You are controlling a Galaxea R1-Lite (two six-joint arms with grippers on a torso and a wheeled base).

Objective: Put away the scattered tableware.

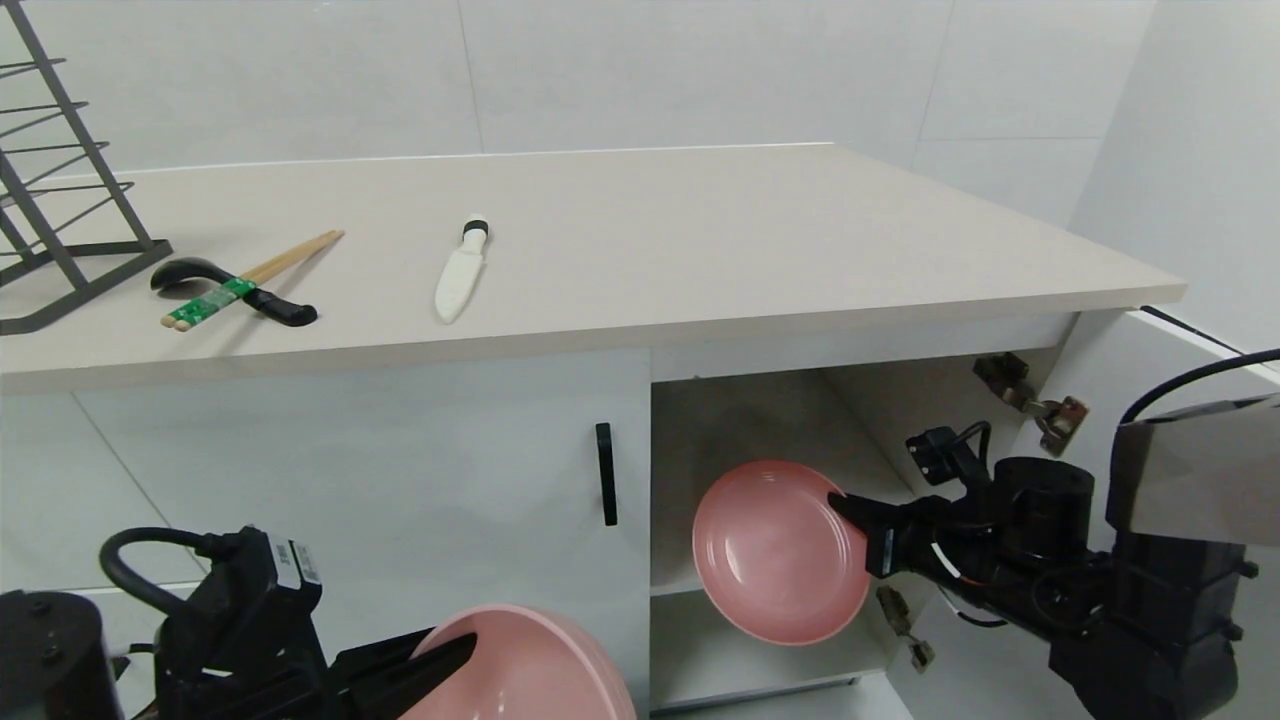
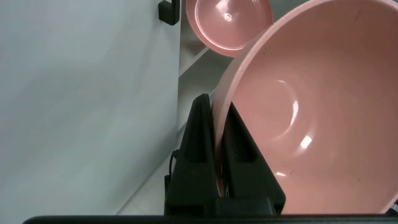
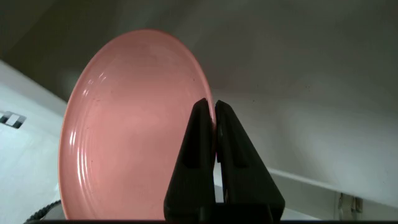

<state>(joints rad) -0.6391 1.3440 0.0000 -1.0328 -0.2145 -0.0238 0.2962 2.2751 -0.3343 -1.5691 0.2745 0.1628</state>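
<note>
My right gripper (image 1: 840, 502) is shut on the rim of a pink plate (image 1: 775, 550), held on edge in the open cabinet (image 1: 740, 420) above its shelf; the same grip (image 3: 214, 118) on the plate (image 3: 130, 124) shows close up. Low at the left, my left gripper (image 1: 455, 645) is shut on the rim of a pink bowl (image 1: 540, 665), in front of the closed cabinet door; the wrist view has the bowl (image 2: 317, 106) clamped between the fingers (image 2: 200, 134). On the counter lie a black spoon (image 1: 225, 285), chopsticks (image 1: 255, 277) and a white knife (image 1: 460, 272).
A black wire dish rack (image 1: 60, 200) stands at the counter's (image 1: 700, 230) far left. The closed left door carries a black handle (image 1: 604, 473). The right door (image 1: 1130, 350) is swung open beside my right arm, its hinges (image 1: 1030, 395) exposed.
</note>
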